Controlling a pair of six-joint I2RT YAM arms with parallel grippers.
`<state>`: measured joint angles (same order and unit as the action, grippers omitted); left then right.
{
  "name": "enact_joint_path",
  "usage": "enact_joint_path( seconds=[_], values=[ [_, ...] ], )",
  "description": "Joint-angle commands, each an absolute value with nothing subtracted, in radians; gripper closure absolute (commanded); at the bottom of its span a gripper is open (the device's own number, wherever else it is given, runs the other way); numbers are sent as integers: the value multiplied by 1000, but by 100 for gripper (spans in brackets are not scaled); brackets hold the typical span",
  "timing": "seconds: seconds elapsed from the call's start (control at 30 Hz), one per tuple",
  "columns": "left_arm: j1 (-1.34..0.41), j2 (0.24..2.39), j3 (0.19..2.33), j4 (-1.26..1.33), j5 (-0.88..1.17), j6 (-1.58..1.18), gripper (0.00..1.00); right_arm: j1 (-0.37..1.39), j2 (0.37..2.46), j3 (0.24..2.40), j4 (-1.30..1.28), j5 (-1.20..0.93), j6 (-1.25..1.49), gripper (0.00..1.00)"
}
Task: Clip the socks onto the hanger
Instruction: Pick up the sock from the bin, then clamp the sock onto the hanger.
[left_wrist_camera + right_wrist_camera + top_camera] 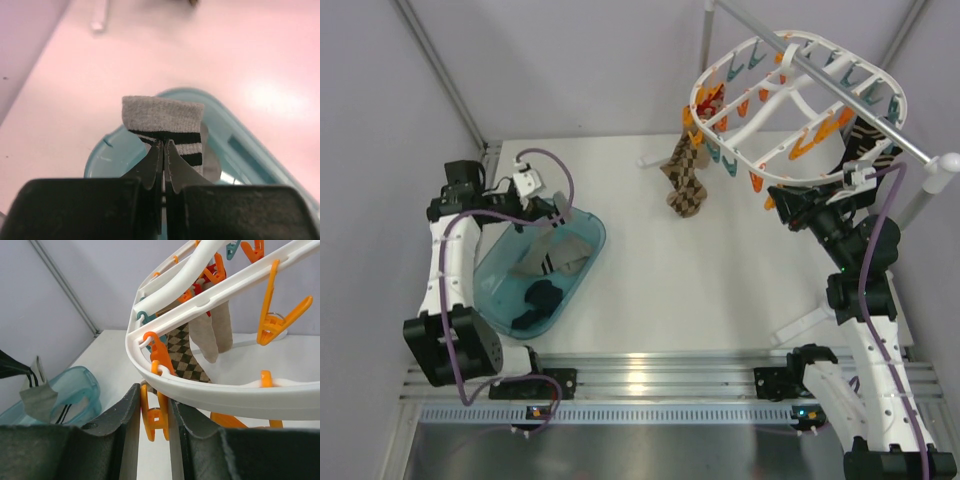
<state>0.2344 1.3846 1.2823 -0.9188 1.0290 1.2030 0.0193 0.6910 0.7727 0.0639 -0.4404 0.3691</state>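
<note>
Pale walls (580, 60) are enclosing a white tabletop (720, 280). The hanger (210, 292) is hanging far right, a checked sock (685, 185) dangling from it. A teal tub (510, 275) holding socks (540, 300) is sitting near left. The left hand (163, 150) is pinching a striped sock (162, 117) above it; the right hand (154, 397) is clamping an orange peg (152, 417)

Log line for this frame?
left gripper: shut on grey striped sock over teal tub | right gripper: shut on orange peg | checked sock: on hanger

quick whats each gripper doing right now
left gripper: closed on the grey striped sock
right gripper: closed on an orange peg
</note>
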Motion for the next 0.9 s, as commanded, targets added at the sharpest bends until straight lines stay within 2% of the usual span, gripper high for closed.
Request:
enact_joint_path(
  seconds=[0.0,0.1,0.3,0.53,0.87],
  values=[
    [186,1238,1234,-438,1167,583,100,25,698,793,83,-454,399,100],
    [118,1158,1174,-206,1135,308,100,25,701,793,95,-454,414,100],
    [-78,1126,1172,26,994,27,100,25,699,795,106,-454,434,100],
    [-386,1144,1122,178,832,-93,100,25,701,792,130,-446,488,100],
    [-725,1357,1058,552,657,-340,100,25,716,773,184,-456,623,100]
  ],
)
